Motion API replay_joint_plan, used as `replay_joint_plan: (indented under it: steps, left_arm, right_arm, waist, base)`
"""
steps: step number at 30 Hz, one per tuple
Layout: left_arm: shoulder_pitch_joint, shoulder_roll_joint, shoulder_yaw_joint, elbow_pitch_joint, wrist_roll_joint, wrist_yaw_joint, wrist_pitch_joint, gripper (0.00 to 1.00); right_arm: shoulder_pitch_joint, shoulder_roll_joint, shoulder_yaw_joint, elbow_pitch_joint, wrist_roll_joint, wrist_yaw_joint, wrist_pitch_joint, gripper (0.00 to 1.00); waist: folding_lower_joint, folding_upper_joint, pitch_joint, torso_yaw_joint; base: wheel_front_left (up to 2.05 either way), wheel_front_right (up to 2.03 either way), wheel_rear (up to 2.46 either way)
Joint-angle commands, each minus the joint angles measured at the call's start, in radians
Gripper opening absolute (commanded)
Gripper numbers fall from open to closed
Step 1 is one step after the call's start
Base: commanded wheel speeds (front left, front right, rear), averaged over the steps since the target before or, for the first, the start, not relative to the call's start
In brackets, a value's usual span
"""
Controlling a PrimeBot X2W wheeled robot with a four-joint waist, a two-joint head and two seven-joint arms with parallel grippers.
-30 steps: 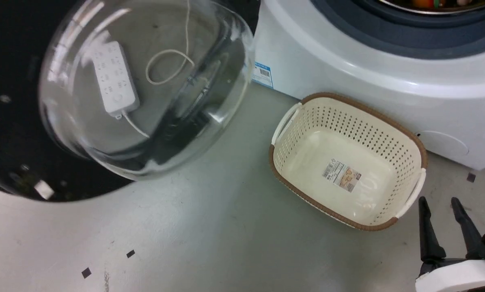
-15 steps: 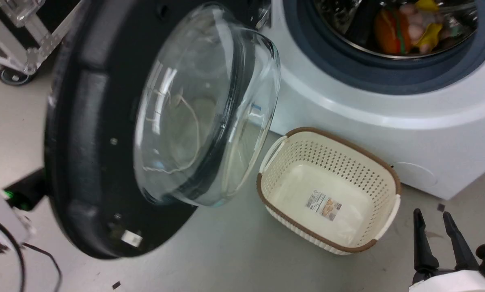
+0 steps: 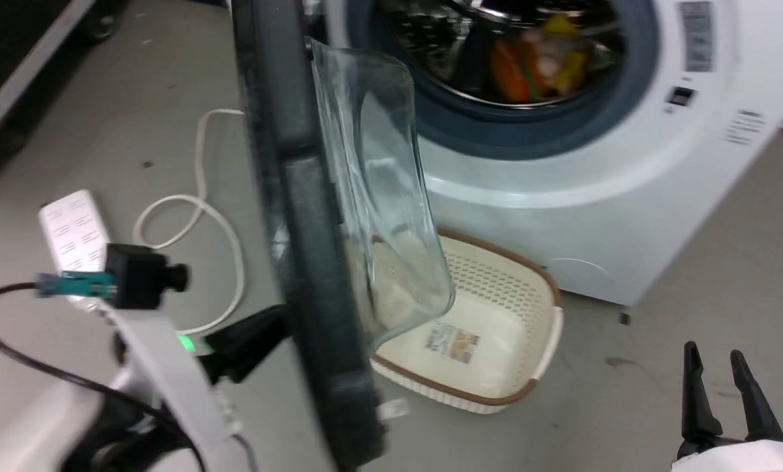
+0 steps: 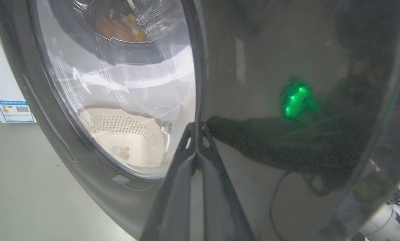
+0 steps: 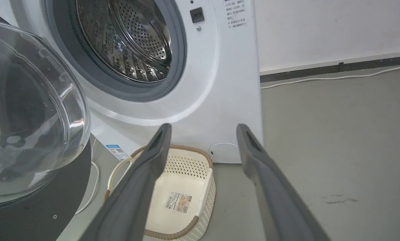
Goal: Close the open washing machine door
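Roughly mid-swing, not yet latched

Nearest, left tool (image 4: 196, 125) closed on nothing, fingertips together and pressed against glossy black outer face of the washing machine door (image 4: 287, 60). Right tool (image 3: 713, 357) low, spread open, empty, well apart from door. Beyond, door edge-on in head view, glass bowl (image 3: 378, 196) bulging toward cream basket (image 3: 496, 275) on floor (image 3: 627, 393). Farthest, the washing machine (image 3: 594, 196), porthole uncovered, coloured laundry (image 3: 529, 59) in drum (image 5: 133, 43). By judgement: contact made; rest of arc and latch left to do.
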Motion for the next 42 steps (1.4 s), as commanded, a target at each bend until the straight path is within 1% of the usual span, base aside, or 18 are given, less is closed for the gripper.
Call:
replay_joint_plan:
  steps: [1,7,12,16,21,26,29,33,35,39,42]
  left_arm:
    - [-0.015,-0.014,-0.011,0.003,0.007,-0.005,-0.008,0.0]
    - [-0.103,-0.133,-0.098,0.126,0.071,-0.005,-0.065,0.0]
    - [-0.188,-0.223,-0.135,0.283,0.127,-0.005,-0.125,0.0]
    - [-0.262,-0.291,-0.156,0.416,0.179,-0.005,-0.168,0.0]
    - [-0.348,-0.362,-0.178,0.55,0.222,-0.005,-0.215,0.0]
    - [-0.421,-0.409,-0.194,0.646,0.254,-0.005,-0.264,0.0]
    - [-0.447,-0.427,-0.209,0.676,0.252,-0.005,-0.275,0.0]
    - [-0.457,-0.422,-0.224,0.664,0.234,-0.005,-0.299,0.0]
    - [-0.455,-0.41,-0.213,0.649,0.217,-0.005,-0.323,0.0]
    - [-0.443,-0.374,-0.156,0.629,0.212,0.0,-0.414,0.0]
    - [-0.425,-0.331,-0.111,0.62,0.251,0.041,-0.498,0.0]
  right_arm:
    - [-0.013,0.0,0.0,0.002,0.005,0.001,-0.008,1.0]
    - [-0.024,0.0,0.005,-0.015,0.024,0.001,-0.008,1.0]
    - [-0.032,0.0,0.017,-0.025,0.043,0.001,-0.009,1.0]
    - [-0.034,0.0,0.029,-0.031,0.058,0.001,-0.009,1.0]
    - [-0.033,0.0,0.043,-0.034,0.076,0.001,-0.009,1.0]
    - [-0.033,0.0,0.05,-0.036,0.084,0.001,-0.009,1.0]
    - [-0.031,0.0,0.05,-0.033,0.084,0.001,-0.009,1.0]
    - [-0.025,0.0,0.049,-0.032,0.081,0.001,-0.009,1.0]
    - [-0.02,0.0,0.05,-0.033,0.078,0.001,-0.009,1.0]
    - [-0.011,0.0,0.058,-0.029,0.075,0.001,-0.009,1.0]
    - [-0.009,0.0,0.072,-0.023,0.074,0.001,-0.009,1.0]
  waist:
    - [0.0,0.0,0.0,-0.045]
    - [0.0,0.0,0.018,-0.158]
    - [0.0,0.0,0.034,-0.25]
    - [0.0,0.0,0.04,-0.306]
    - [0.0,0.0,0.043,-0.354]
    - [0.0,0.0,0.045,-0.374]
    - [0.0,0.0,0.034,-0.372]
    - [0.0,0.0,0.003,-0.346]
    - [0.0,0.0,-0.018,-0.326]
    - [0.0,0.0,-0.063,-0.281]
    - [0.0,0.0,-0.089,-0.253]
  base:
    - [0.0,0.0,0.0]
    - [0.0,0.0,0.0]
    - [0.0,0.0,0.0]
    - [0.0,0.0,0.0]
    - [0.0,0.0,0.0]
    - [0.0,0.0,0.0]
    - [0.0,0.0,0.0]
    - [0.0,0.0,0.0]
    - [0.0,0.0,0.0]
    - [0.0,0.0,0.0]
    - [0.0,0.0,0.0]
